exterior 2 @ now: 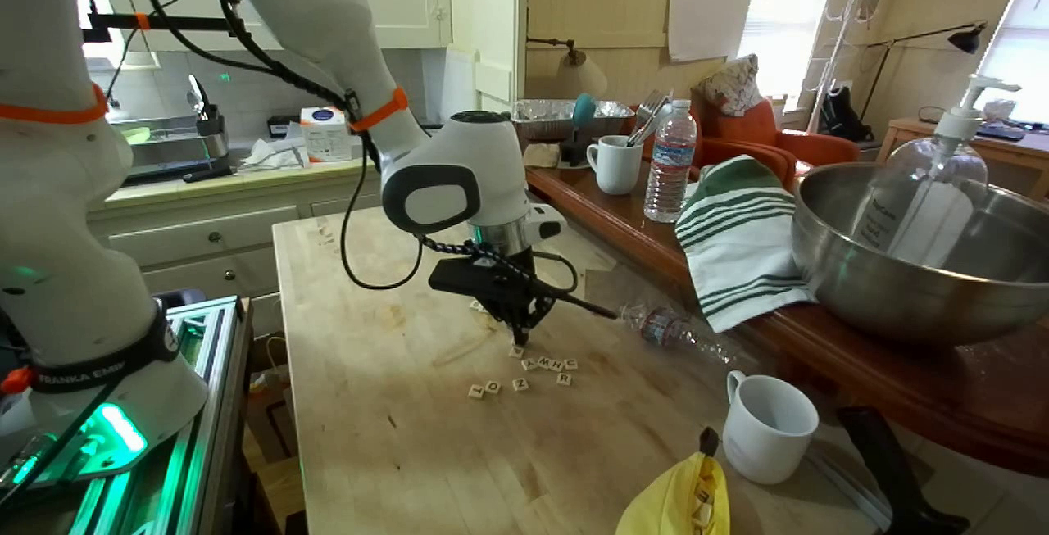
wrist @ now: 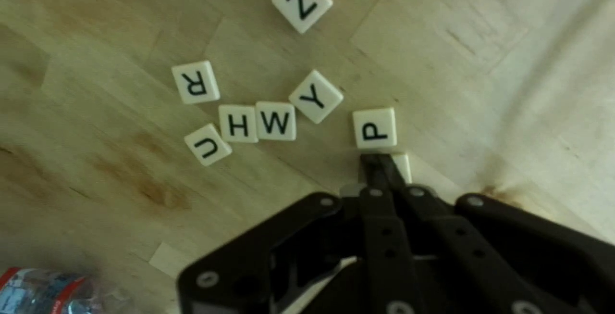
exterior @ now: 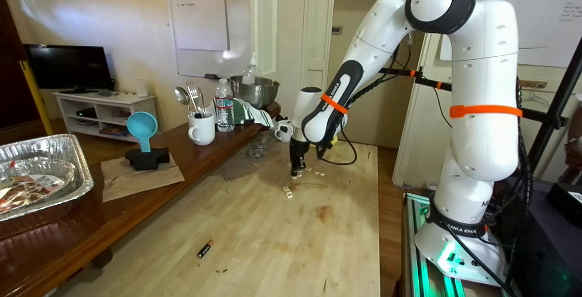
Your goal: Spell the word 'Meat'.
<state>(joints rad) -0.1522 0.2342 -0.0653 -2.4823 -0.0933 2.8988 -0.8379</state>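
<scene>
The jaws of the gripper [wrist: 377,158] are closed tight against each other, low over the wooden table [wrist: 543,88]. In the wrist view they partly cover a pale letter tile [wrist: 402,166]; whether they touch it I cannot tell. Just beyond their tips lies the P tile [wrist: 375,128], its letter sideways. Next comes the Y tile [wrist: 316,96], set at a slant, close against the W tile [wrist: 276,120], as its letter reads from here. Side by side with that is the H tile [wrist: 239,123], and just beside it the tilted U tile [wrist: 208,144]. The R tile [wrist: 195,81] lies near the H, off the row, and the Z tile [wrist: 302,0] farther out. In an exterior view the O tile [exterior 2: 492,387] is near the Z, with a further tile [exterior 2: 476,392] just beside it, its letter too small to read. In an exterior view a small cluster of tiles [exterior: 288,192] lies on its own, apart from the gripper.

Farther out, a clear plastic bottle [exterior 2: 676,330] lies on its side, and a white mug [exterior 2: 770,428] stands upright near a yellow pouch [exterior 2: 662,502] holding pale pieces [exterior 2: 703,513]. A battery [exterior: 205,249] lies on the table, well apart from the tiles. The brown ledge [exterior: 193,156] bears a cutlery mug [exterior: 201,129], water bottle [exterior: 224,110] and steel bowl [exterior: 255,92].
</scene>
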